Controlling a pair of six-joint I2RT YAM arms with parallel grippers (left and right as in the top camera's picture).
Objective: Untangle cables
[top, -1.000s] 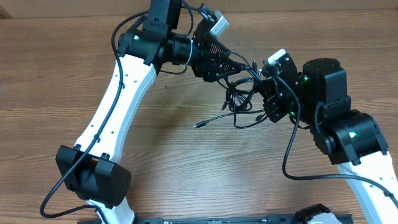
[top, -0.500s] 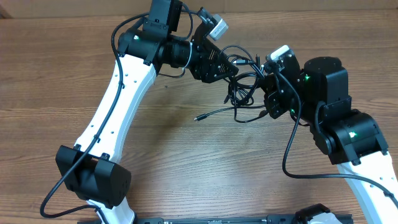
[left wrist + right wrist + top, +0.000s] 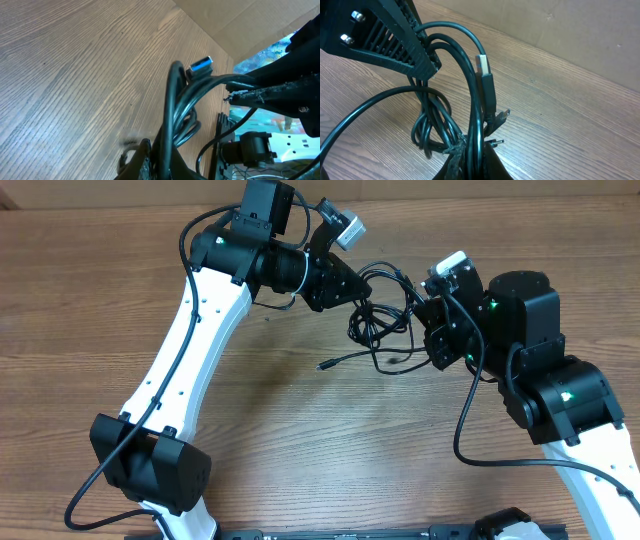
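Cables [image 3: 385, 330] hung in a thin black knot, silver-tipped plug [image 3: 482, 63] showing, left gripper [image 3: 357, 288] and right gripper [image 3: 430, 332] clenched on them.

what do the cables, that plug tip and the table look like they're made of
The cables: black rubbery plastic sheath, smooth with a slight sheen along the bends. The USB plug tip: bare silvery metal, reflective. The table: wood or wood-look laminate, matte, brown grain lines; which one is unclear.

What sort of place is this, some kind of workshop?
Probably a robot test bench in a lab: a white left arm and right arm at a wooden table, tangled black cables between them, cardboard behind.
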